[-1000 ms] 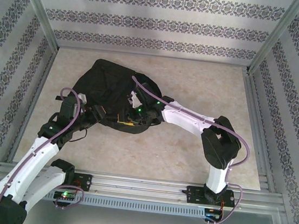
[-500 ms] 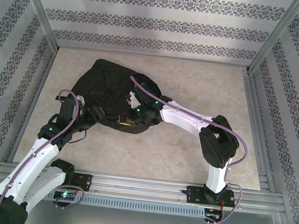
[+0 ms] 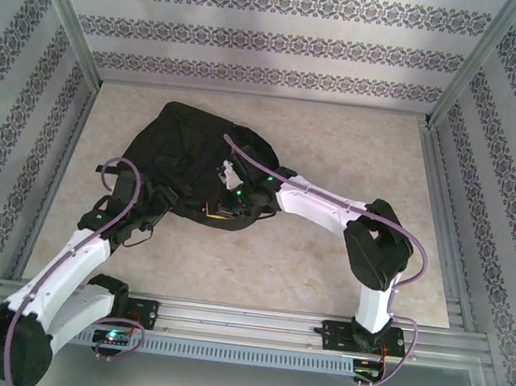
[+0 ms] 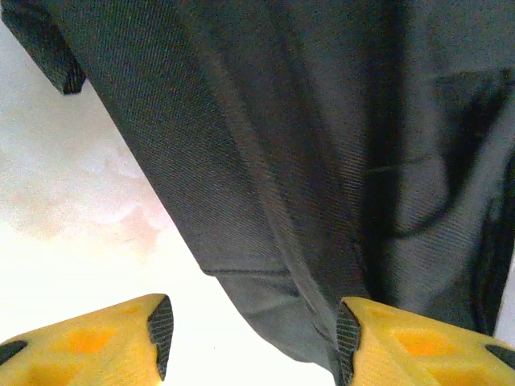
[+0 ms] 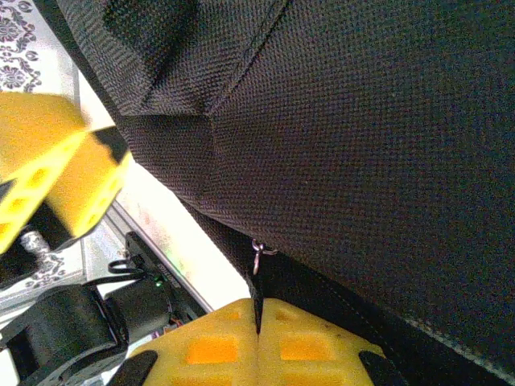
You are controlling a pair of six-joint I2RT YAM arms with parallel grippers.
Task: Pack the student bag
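Top external view shows the student bag point(image 3: 184, 146) lying slumped on the desk point(image 3: 339, 146), black and crumpled, with both arms reaching in at its near edge. The bag spreads out ahead of both sets of tips. The left end effector point(image 4: 249, 330) is released: in the left wrist view its two yellow fingers stand well apart. A fold of the bag's black weave hangs down ahead of them and runs right up against the inner face of its right finger. Pale desk shows ahead of its left finger and in the gap between the two. The right end effector point(image 5: 257, 314) is clenched, its yellow pads pressed flat together with only a thin seam between them. The bag's coarse fabric covers most of the view ahead of those tips. A small metal zipper ring point(image 5: 256, 257) sits just beyond the seam, touching the fabric's lower hem. I cannot tell whether anything is pinched between the pads.
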